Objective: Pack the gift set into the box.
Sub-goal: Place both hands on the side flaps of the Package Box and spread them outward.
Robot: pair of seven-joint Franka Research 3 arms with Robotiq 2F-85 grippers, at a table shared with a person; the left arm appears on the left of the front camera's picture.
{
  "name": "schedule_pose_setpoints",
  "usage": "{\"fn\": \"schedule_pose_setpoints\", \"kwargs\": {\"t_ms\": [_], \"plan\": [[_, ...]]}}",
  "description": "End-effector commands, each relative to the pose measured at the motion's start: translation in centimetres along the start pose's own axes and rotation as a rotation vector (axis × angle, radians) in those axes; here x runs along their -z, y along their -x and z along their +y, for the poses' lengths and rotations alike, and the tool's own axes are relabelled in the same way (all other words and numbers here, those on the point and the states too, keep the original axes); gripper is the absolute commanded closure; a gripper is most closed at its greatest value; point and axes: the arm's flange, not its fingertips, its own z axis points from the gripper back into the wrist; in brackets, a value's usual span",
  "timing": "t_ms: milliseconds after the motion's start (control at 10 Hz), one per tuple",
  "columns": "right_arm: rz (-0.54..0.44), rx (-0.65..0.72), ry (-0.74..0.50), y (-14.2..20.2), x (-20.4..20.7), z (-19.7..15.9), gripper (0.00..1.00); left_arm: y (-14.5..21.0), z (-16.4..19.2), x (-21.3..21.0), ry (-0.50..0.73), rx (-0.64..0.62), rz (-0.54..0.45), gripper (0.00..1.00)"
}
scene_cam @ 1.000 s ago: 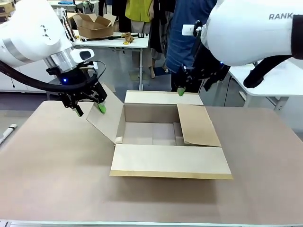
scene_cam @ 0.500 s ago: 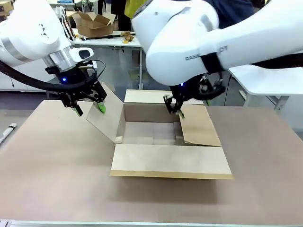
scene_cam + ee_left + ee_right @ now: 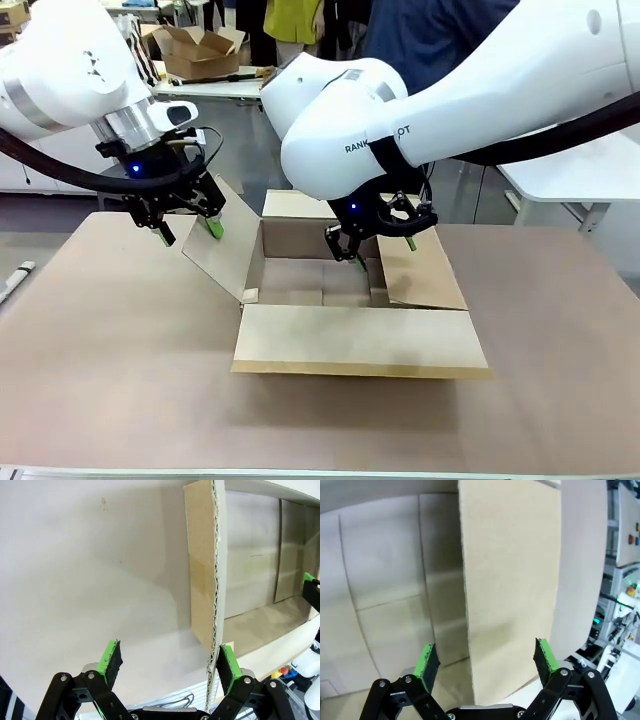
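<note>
You're early in the job. The box (image 3: 360, 340) sits mid-table w/ its flaps unfolded. Its floor is bare where you can see it, so nothing's packed yet. Left gripper (image 3: 190, 233) hangs at the box's left side, jaws spread, gripping nothing. In the left wrist view one pad (image 3: 227, 662) touches the raw edge of the left flap (image 3: 222, 252), which leans outward. Right gripper (image 3: 384, 252) is over the box's right side, also released, straddling the inner edge of the right flap (image 3: 420, 265), which sags inward over the opening. Left to do, I'd judge: push that flap clear, then load the gift set.
</note>
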Motion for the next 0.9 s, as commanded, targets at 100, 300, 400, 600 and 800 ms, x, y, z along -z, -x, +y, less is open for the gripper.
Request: {"fn": "schedule_pose_setpoints", "kwargs": {"t_ms": [100, 300, 400, 600, 800], "plan": [[-0.077, -0.015, -0.02, 0.0, 2.2, -0.7, 0.0, 0.0, -0.1, -0.3, -0.024, -0.012, -0.004, 0.0], [-0.11, -0.066, 0.039, -0.2, 2.8, -1.2, 0.0, 0.0, -0.1, -0.3, -0.024, -0.012, -0.004, 0.0], [-0.138, -0.089, 0.07, -0.2, 2.6, -1.8, 0.0, 0.0, -0.1, -0.3, -0.024, -0.012, -0.004, 0.0], [-0.162, -0.098, 0.097, -0.2, 1.9, -3.0, 0.0, 0.0, -0.1, -0.3, -0.024, -0.012, -0.004, 0.0], [-0.158, -0.107, 0.162, 0.1, 1.5, -4.4, 0.0, 0.0, -0.1, -0.3, -0.024, -0.012, -0.004, 0.0]]}}
